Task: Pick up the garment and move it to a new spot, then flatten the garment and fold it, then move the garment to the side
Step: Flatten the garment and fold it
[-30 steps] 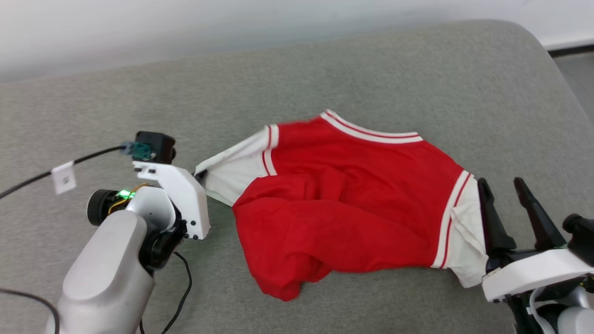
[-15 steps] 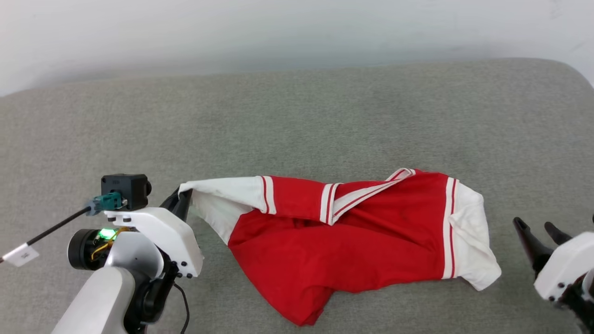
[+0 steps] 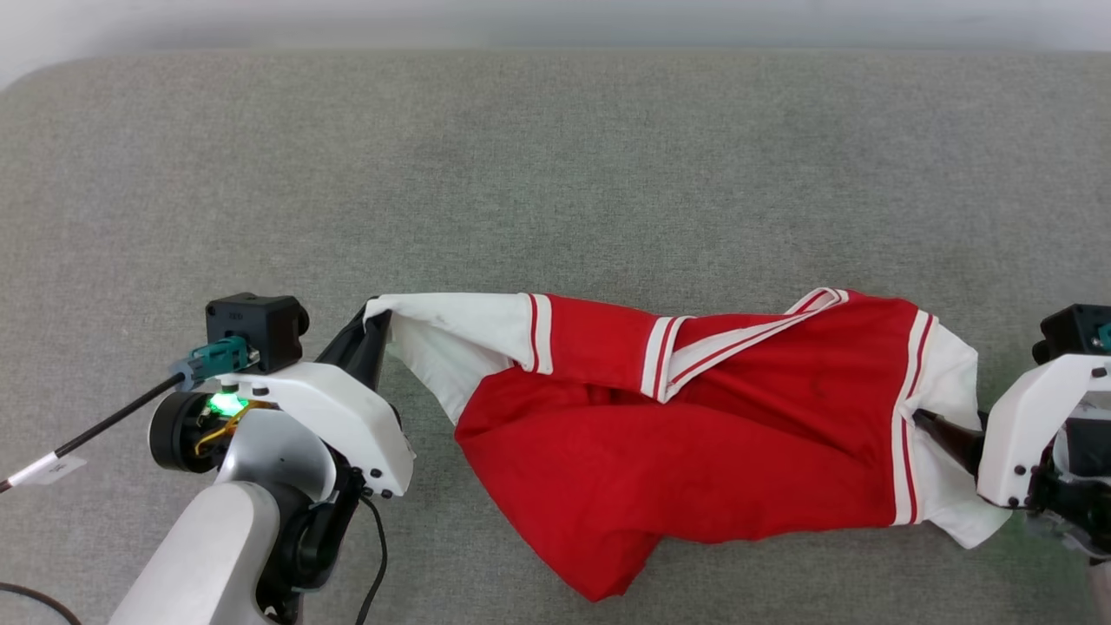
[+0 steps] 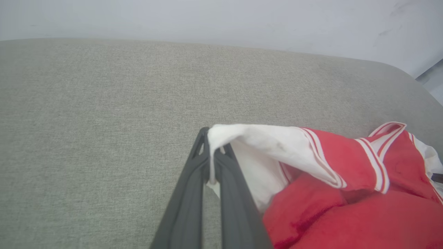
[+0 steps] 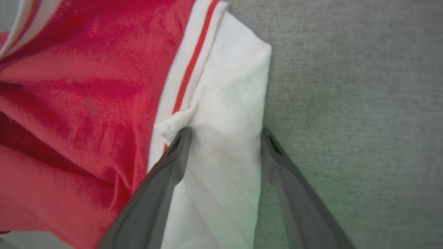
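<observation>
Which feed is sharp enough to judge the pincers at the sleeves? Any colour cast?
Left wrist view: crisp, left pincer shut on the garment. Right wrist view: soft focus, green tint on the cushion beside the right pincer. Head view: even light, sharp.

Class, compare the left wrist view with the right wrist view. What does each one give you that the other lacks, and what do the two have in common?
From the left wrist: the left gripper shut on the tip of one white sleeve, with the pale wall behind. From the right wrist: the right gripper open, its fingers either side of the other white sleeve, not pinching it. In both: the red jersey and the grey cushion beneath it.
</observation>
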### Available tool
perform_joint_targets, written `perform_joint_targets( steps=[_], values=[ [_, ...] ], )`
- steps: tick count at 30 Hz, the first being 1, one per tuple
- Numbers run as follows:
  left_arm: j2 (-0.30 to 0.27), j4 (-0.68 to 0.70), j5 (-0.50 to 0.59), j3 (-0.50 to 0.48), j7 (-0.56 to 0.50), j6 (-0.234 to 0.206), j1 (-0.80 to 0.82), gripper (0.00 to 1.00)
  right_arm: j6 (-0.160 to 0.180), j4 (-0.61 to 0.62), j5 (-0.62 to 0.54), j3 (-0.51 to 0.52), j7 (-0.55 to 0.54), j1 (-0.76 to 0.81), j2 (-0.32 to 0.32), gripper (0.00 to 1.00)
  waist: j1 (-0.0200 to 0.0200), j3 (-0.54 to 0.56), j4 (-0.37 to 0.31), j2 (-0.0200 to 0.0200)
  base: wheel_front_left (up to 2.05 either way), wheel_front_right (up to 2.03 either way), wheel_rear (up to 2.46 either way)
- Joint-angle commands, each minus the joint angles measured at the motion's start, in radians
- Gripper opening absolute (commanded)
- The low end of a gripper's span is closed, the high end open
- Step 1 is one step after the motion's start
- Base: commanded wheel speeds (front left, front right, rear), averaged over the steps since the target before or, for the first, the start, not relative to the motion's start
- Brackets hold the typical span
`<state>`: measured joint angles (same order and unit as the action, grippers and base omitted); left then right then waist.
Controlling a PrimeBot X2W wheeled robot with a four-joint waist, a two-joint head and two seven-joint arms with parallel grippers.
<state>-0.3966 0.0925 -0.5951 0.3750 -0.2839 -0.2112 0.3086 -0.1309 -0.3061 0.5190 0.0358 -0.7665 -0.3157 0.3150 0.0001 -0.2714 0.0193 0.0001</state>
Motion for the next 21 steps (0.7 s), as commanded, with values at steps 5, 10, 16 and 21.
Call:
perform_joint_targets(
  steps=[5,10,16,21],
  values=[
    [0.004,-0.010,-0.002,-0.003,0.012,0.005,0.020,0.00,0.001,-0.116,0.022,-0.039,-0.065,-0.004,-0.012,0.00,-0.0001,-0.019,0.011,-0.0001,0.00,0.00,0.00],
    [-0.006,-0.019,-0.012,-0.014,0.020,0.006,0.010,0.00,0.001,-0.104,0.024,-0.051,-0.015,-0.048,0.010,0.00,-0.0001,0.000,-0.005,-0.0001,0.00,0.00,0.00],
    [-0.025,-0.028,0.004,-0.050,0.071,-0.001,0.043,0.00,0.001,-0.009,-0.021,-0.070,0.123,-0.105,0.062,0.00,-0.0001,0.051,-0.025,-0.0001,0.00,0.00,0.00],
    [-0.029,-0.065,-0.004,-0.085,0.113,0.020,0.117,0.00,0.001,0.067,-0.067,-0.052,0.233,-0.162,0.059,0.00,-0.0001,0.095,-0.039,-0.0001,0.00,0.00,0.00]
  ],
)
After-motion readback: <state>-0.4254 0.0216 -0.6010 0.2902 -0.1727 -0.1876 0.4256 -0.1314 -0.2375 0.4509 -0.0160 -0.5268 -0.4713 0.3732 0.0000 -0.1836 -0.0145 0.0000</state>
